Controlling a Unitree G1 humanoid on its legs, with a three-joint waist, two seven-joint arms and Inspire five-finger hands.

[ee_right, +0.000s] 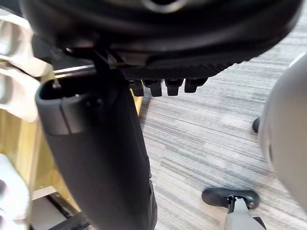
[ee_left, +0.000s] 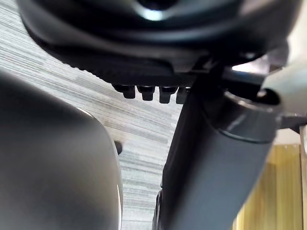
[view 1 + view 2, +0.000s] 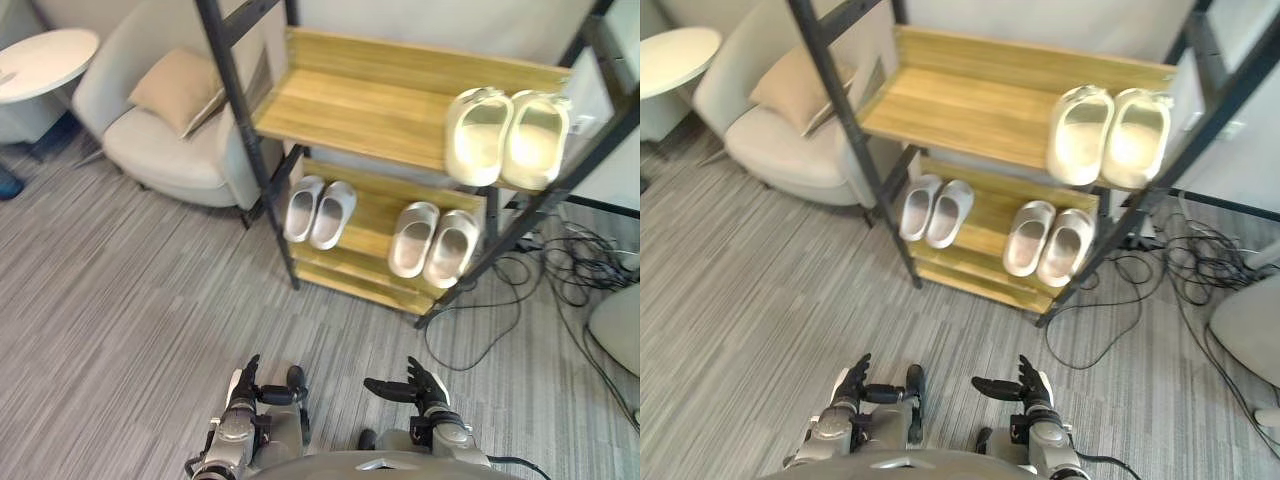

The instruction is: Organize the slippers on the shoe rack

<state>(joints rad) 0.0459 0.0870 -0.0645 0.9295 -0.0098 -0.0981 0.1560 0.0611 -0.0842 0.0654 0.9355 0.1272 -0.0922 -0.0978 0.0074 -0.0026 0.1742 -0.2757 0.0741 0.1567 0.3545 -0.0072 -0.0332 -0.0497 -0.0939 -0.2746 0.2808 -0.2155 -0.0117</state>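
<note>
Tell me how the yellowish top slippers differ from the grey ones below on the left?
The cream pair is pale yellow, the grey pair light grey. The cream pair sits at the right of the top shelf, the grey pair at the left of the lower shelf. The cream pair looks chunkier than the grey pair. Both lie side by side.

Cream slippers (image 3: 480, 135), pale-grey slippers (image 3: 300, 208), yellow-wood shoe rack (image 3: 360, 110), grey-striped carpet (image 3: 130, 300).

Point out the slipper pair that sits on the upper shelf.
The pale cream pair at the right end of the upper shelf; the left grey pair and the right grey pair sit one shelf lower.
</note>
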